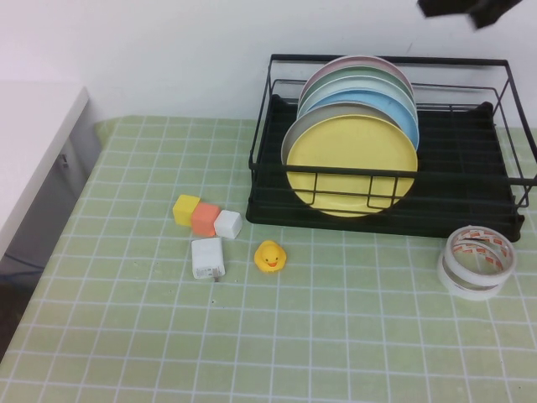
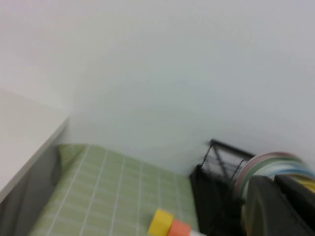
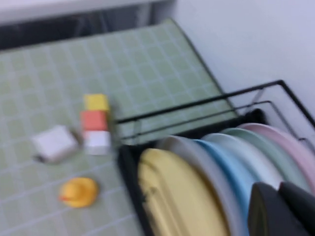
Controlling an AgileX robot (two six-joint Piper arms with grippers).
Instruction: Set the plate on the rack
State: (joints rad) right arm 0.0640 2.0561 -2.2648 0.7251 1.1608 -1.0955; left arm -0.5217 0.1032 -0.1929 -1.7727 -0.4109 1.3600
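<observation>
The yellow plate (image 1: 351,166) stands on edge in the black wire rack (image 1: 470,197), at the front of a row of plates. It also shows in the right wrist view (image 3: 177,196). Behind it stand a grey-white plate (image 1: 336,111), a light blue plate (image 1: 394,109), then a green one and a pink one. My right gripper (image 1: 470,8) is raised above the rack's back right, shut and empty (image 3: 281,209). My left gripper (image 2: 275,206) is out of the high view. In its wrist view it is shut and empty, off the rack's (image 2: 211,196) left side.
On the green checked mat left of the rack lie yellow (image 1: 186,208), orange (image 1: 205,218) and white (image 1: 227,224) cubes, a white charger (image 1: 207,258) and a rubber duck (image 1: 269,256). Tape rolls (image 1: 477,262) sit in front of the rack's right end. A white cabinet (image 1: 33,151) stands at far left.
</observation>
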